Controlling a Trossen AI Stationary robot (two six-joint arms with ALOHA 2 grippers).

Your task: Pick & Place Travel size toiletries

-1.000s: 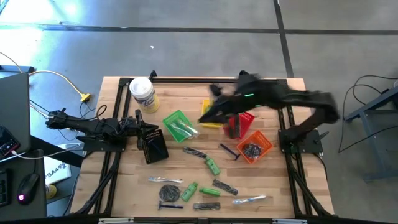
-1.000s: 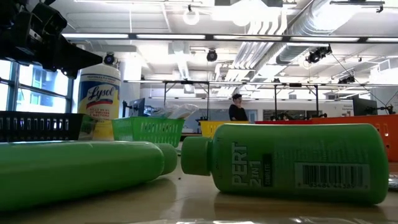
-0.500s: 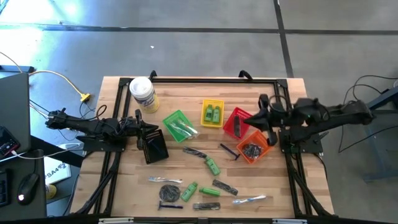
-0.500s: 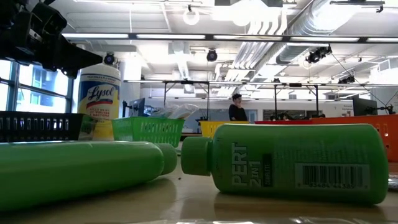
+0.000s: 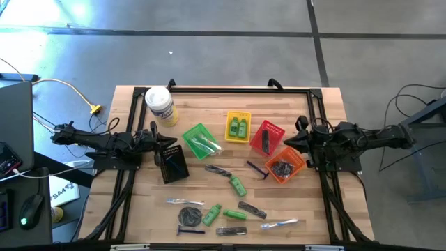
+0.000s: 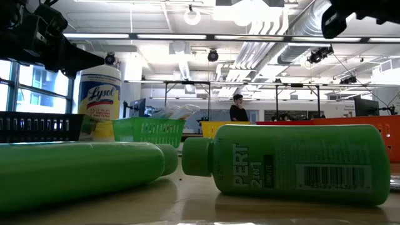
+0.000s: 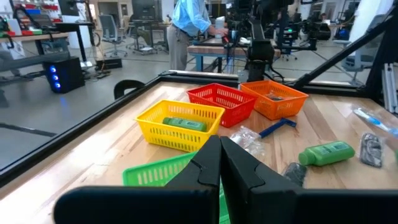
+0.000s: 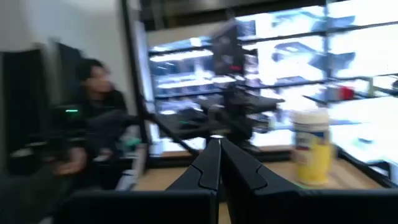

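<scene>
Right hand [image 5: 298, 139] drawn in close to its own base at the table's [image 5: 209, 99] right edge, fingers pressed together on nothing, as seen in its wrist view; probably parked between picks. Left hand [image 5: 167, 145] likewise pinched shut and empty, resting over the black basket [image 5: 171, 166] on the far side of the table from the right hand.

Sorting looks partly done, judging by the contents: two green bottles in the yellow basket [image 5: 238, 127], clear-wrapped pieces in the green basket [image 5: 199, 140], a dark stick in the red basket [image 5: 266, 137] just beside the right hand, dark grey discs in the orange basket [image 5: 284, 165] directly below it.

Loose toiletries [image 5: 221, 209] still spread on the table, well apart from both hands toward the front edge: green bottles [image 5: 238, 186], a razor [image 5: 256, 168], a grey disc [image 5: 189, 216], wrapped silvery pieces [image 5: 279, 224]. Razor nearest to the right hand.

White-lidded jar [image 5: 159, 105] at the back corner, near the left hand, clear of any reach. Orange and red baskets standing between the right hand and the loose pile, so likely a lift over them needed. Person [image 6: 237, 107] far off in the room.
</scene>
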